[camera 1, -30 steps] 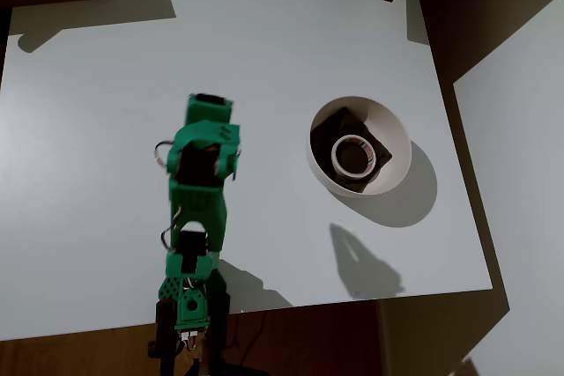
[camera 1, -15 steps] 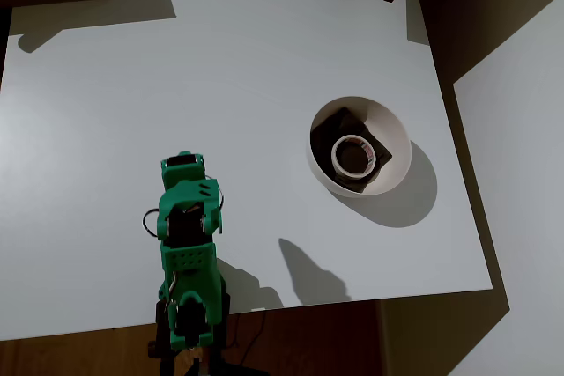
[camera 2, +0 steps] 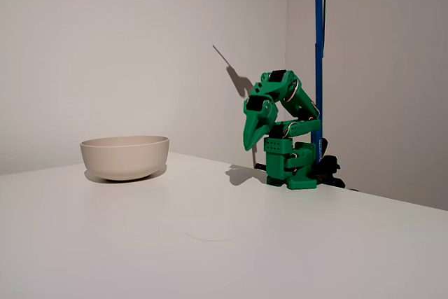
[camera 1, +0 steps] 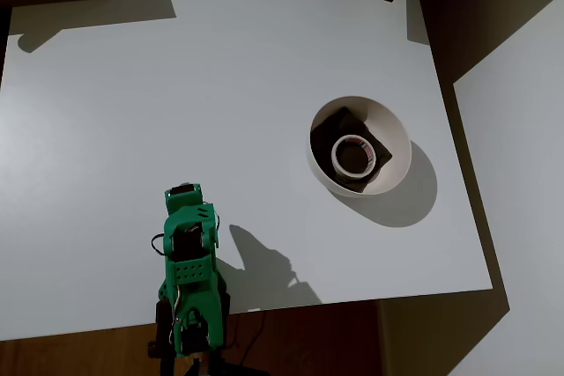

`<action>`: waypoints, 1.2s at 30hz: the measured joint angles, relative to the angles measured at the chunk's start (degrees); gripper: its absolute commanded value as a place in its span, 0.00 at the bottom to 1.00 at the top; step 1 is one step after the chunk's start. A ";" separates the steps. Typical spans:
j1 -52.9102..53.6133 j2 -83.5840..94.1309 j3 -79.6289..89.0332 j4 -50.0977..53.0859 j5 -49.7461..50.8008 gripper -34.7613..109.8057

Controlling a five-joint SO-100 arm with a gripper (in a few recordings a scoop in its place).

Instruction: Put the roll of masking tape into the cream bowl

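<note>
Folding back toward my base, my arm has drawn in since a second ago. My tool [camera 2: 249, 146] points down at the worktop [camera 1: 176, 85], closed and empty. The roll of masking tape [camera 1: 353, 155] lies inside the cream bowl [camera 1: 397, 143]; I judge nothing remains.

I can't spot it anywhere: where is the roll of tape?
In the overhead view the roll of masking tape lies inside the cream bowl, on its dark patch, right of centre on the table.
</note>
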 measured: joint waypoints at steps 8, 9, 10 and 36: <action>-0.62 7.65 10.46 1.05 0.88 0.18; -0.88 7.56 11.07 1.05 1.32 0.18; -1.32 7.73 12.13 1.05 1.41 0.18; 1.76 7.73 13.36 2.11 3.52 0.18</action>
